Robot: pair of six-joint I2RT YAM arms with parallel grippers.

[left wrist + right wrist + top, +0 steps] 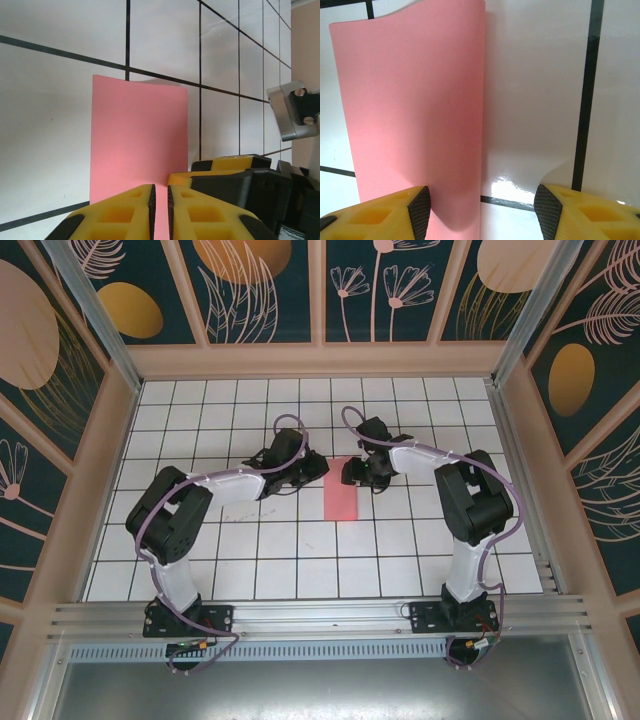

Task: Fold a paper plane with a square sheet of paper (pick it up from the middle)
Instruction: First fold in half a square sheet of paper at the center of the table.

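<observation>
At the centre of the white gridded tabletop (250, 560), a salmon-pink sheet of paper (341, 500) lies as a narrow rectangle, with its long sides running from 12 o'clock to 6 o'clock in the overhead view. Both arms reach in to its 12 o'clock end. The left tool (161, 189) sits at the sheet's 11 o'clock corner and the right tool (482, 205) at its 1 o'clock corner.

From the left wrist, the yellow fingers (125, 215) stand almost pressed together. Only a thin slit remains between them and pink shows through it, but whether they nip the paper cannot be told.

From the right wrist, the right tool is spread wide. One black pad (420, 207) is over the pink surface and the other is over bare white tile, so the sheet's long edge runs up between them. That edge looks softly rounded, and the far end is slightly wavy rather than flat.
</observation>
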